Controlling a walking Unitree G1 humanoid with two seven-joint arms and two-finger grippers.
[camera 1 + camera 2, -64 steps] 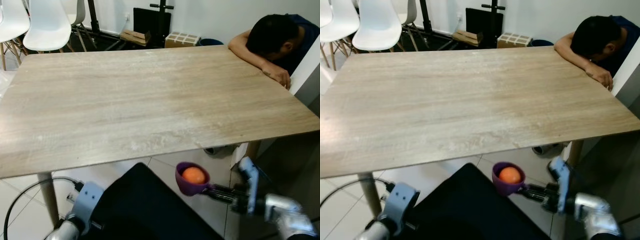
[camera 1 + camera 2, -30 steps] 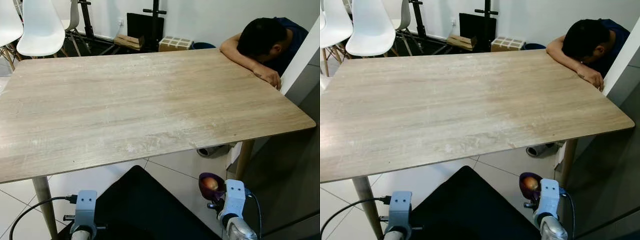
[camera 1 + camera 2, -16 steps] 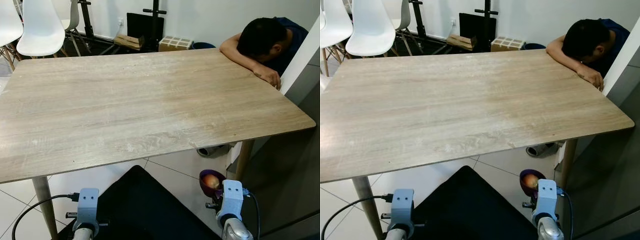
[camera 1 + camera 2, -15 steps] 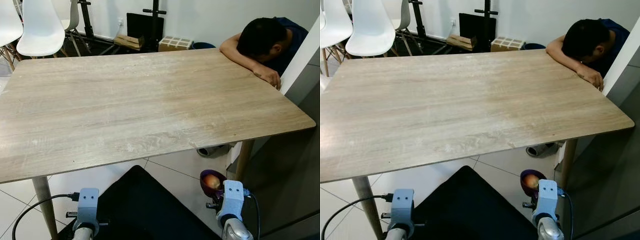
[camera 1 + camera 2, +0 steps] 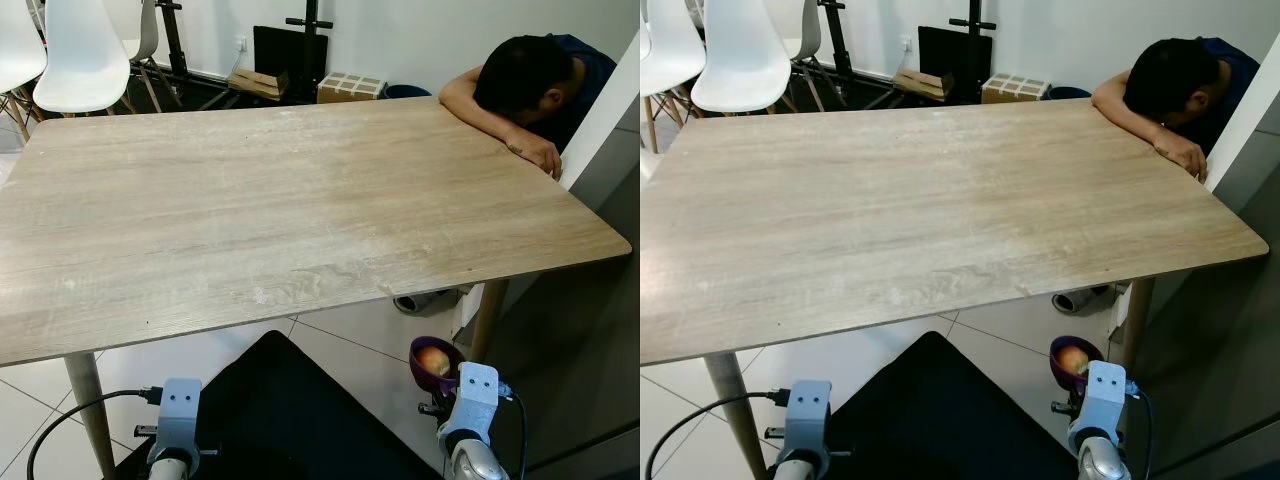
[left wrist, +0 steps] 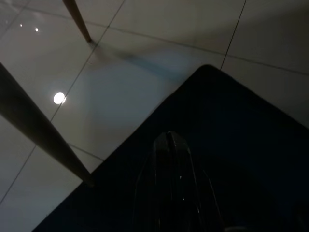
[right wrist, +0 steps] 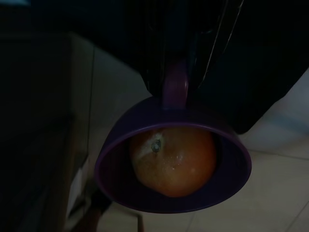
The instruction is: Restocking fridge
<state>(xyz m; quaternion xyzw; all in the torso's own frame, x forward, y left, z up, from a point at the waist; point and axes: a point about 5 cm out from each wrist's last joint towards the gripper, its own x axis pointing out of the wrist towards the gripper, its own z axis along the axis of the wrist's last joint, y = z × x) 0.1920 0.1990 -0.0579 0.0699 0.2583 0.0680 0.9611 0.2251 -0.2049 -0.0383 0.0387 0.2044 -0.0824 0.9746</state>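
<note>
One purple cup point(image 7: 174, 164) holding one orange fruit point(image 7: 173, 159) hangs below the wooden table's point(image 5: 300, 200) near right edge, its handle pinched between the right gripper's point(image 7: 186, 72) fingers. The left gripper's point(image 6: 169, 145) fingers are together, empty. One person point(image 5: 530, 80) leans on the table's far corner

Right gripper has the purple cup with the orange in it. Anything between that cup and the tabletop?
No: the purple cup with the orange hangs in front of and below the table's near right edge, with nothing between them.
</note>
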